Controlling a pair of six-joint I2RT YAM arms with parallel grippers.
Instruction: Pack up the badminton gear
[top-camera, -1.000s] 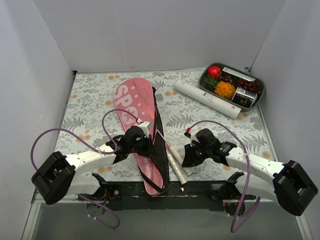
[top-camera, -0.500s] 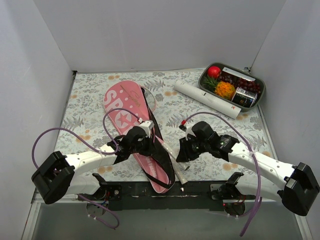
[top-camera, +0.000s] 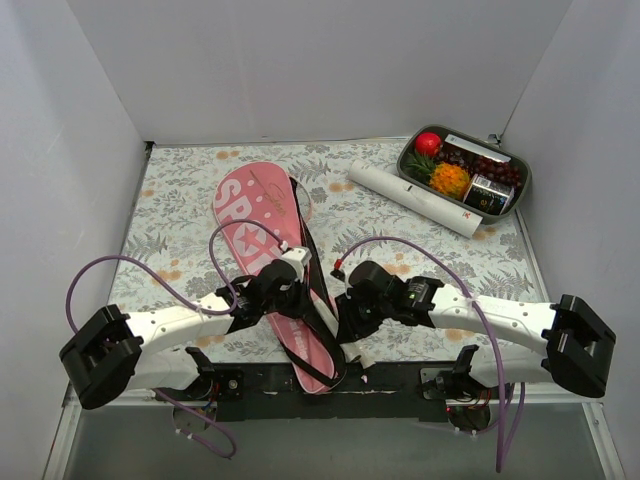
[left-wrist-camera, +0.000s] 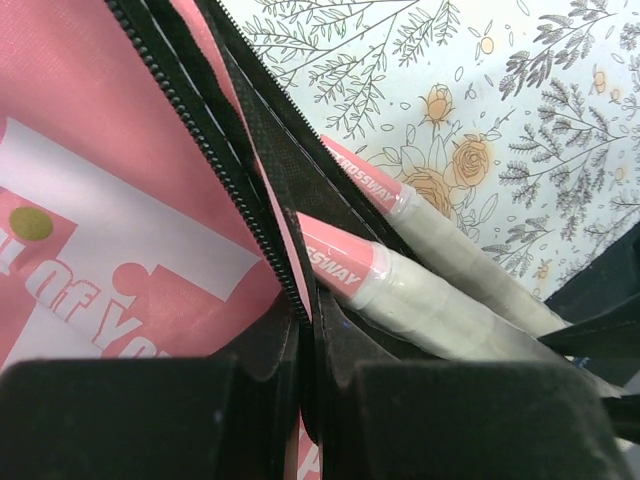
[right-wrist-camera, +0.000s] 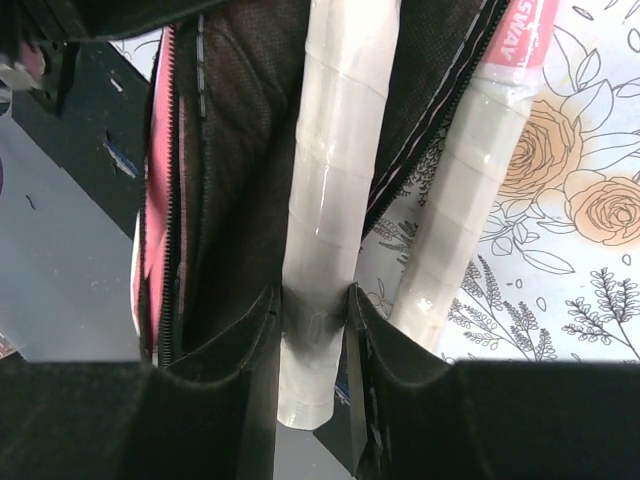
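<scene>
pink racket bag (top-camera: 255, 210) lying centre-near, left gripper (left-wrist-camera: 300, 370) pinched shut on its zipper edge, right gripper (right-wrist-camera: 312, 320) clamping white racket handle (right-wrist-camera: 330, 180) at its near opening, white tube (top-camera: 415, 198) far right

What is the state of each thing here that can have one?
Pink racket-shaped bag with black trim: unzipped, lying flat.
White taped racket handle: sticking out of bag, gripped.
Second white handle: beside it, not gripped.
Long white tube: lying outside bag.
Grey tray: holds fruit.
Left gripper: shut on bag edge.
Right gripper: shut on handle.
</scene>
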